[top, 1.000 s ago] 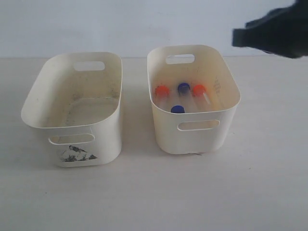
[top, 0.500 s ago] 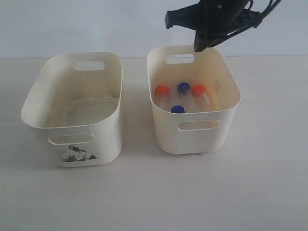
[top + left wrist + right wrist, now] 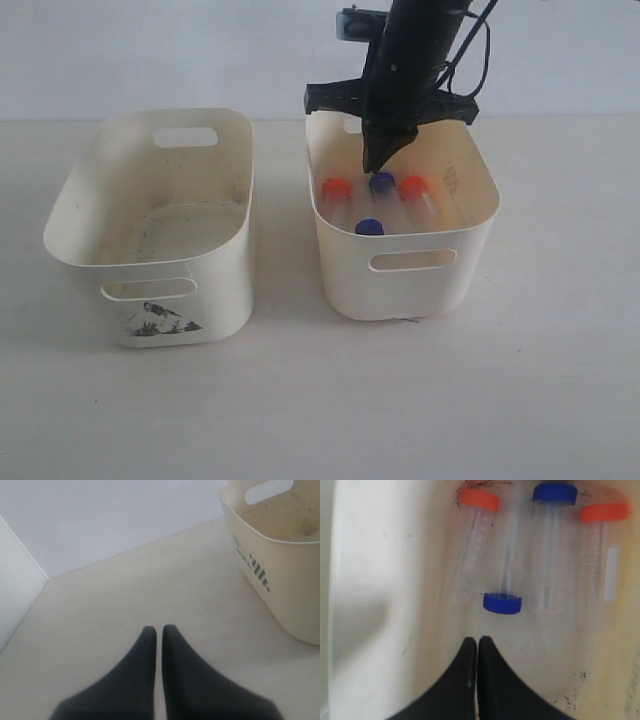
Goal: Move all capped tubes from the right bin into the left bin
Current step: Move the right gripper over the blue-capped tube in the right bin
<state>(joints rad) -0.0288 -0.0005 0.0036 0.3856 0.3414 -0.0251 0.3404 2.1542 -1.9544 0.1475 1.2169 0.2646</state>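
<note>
A second ago the right gripper (image 3: 373, 166) was only a dark shape at the 2 o'clock corner of the exterior view. It then swung in over the far rim, and now it points down into the right bin (image 3: 420, 290). That reads as the approach for the first pick. None of the transfer is done yet: all four tubes lie where they lay before, and the left bin (image 3: 230, 290), at 9 o'clock of the right one, holds no tube.

In the exterior view the far blue cap (image 3: 382, 182) sits just below the fingertip, at about 5 o'clock. The near blue cap (image 3: 369, 227) is at 6 o'clock, farther off. One orange cap (image 3: 336, 187) is at 8 o'clock and the other orange cap (image 3: 414, 185) at 4 o'clock. The right wrist view shows that the tip is not touching anything. The nearest piece is the blue cap that faces the fingers (image 3: 502, 603), and it lies just ahead of them and slightly to one side.

The right gripper's fingers (image 3: 470, 655) are pressed together and hold nothing, so I judge they must spread before they can straddle a tube. The left gripper (image 3: 159, 630) hangs over the bare table (image 3: 100, 610) with its fingers a hairline apart. It carries nothing either.
</note>
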